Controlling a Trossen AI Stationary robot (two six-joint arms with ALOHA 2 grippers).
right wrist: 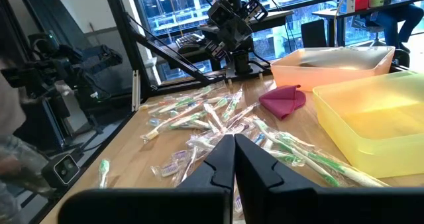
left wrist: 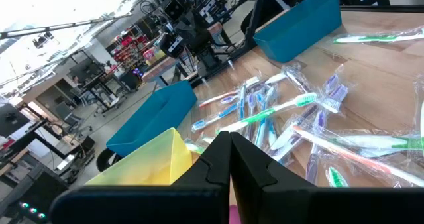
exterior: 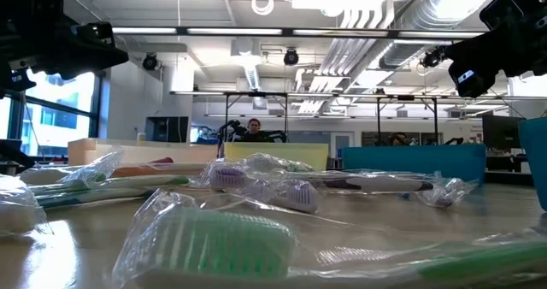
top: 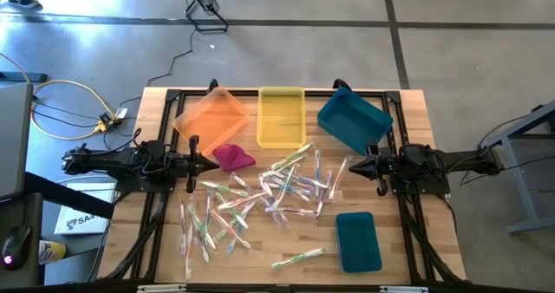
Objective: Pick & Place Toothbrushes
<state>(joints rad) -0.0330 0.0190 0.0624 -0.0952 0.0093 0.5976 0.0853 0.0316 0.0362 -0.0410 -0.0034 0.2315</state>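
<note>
I see both end effectors, left [top: 211, 163] and right [top: 354, 165], pinched together and empty, flanking the toothbrushes [top: 260, 198] strewn across my bench [top: 408, 111].

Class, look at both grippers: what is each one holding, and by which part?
Nothing is held. The left gripper and right gripper are both shut and empty, above the table; the toothbrushes lie loose.

Smooth pale wood on the table [top: 408, 128]. Shiny see-through plastic around the toothbrushes [top: 277, 189]. Soft cloth in the magenta lump [top: 232, 157], glossy plastic for the yellow bin [top: 280, 118].
</note>
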